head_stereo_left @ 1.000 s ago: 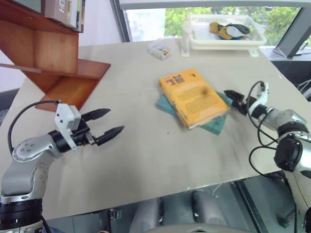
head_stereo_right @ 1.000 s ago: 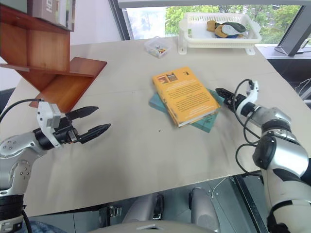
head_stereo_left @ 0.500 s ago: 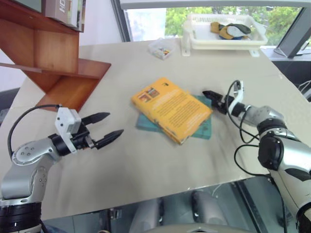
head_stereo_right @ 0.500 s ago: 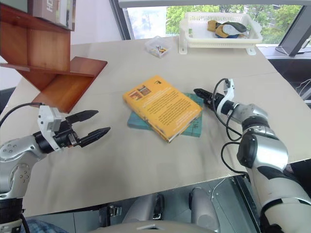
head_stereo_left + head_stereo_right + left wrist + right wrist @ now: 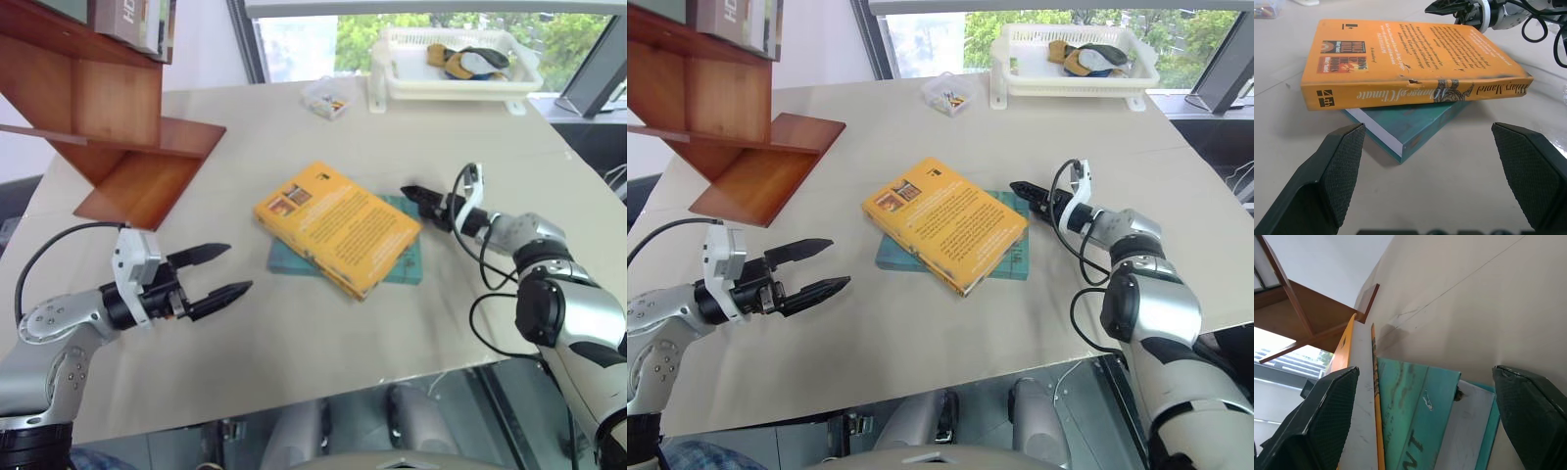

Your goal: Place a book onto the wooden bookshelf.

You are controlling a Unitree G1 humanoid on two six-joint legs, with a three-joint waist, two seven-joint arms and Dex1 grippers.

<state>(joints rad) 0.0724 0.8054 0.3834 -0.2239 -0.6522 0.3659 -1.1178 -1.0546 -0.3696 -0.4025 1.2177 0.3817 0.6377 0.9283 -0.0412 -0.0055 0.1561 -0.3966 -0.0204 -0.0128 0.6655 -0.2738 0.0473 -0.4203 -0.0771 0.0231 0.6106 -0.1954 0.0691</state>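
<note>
From the head views, two books lay mid-counter (image 5: 294, 323): the book (image 5: 340, 227), orange-yellow, stacked on one teal book (image 5: 402, 262), well apart from the wooden bookshelf (image 5: 118, 127).

In the left wrist view, the left gripper (image 5: 1440, 176) stood spread wide, empty, facing the book's spine.

In the right wrist view, the right gripper (image 5: 1425, 421) stood spread too, pinching nothing, at the books' far edges.

The step looked like positioning; next, one gripper would need to clamp the book.
</note>
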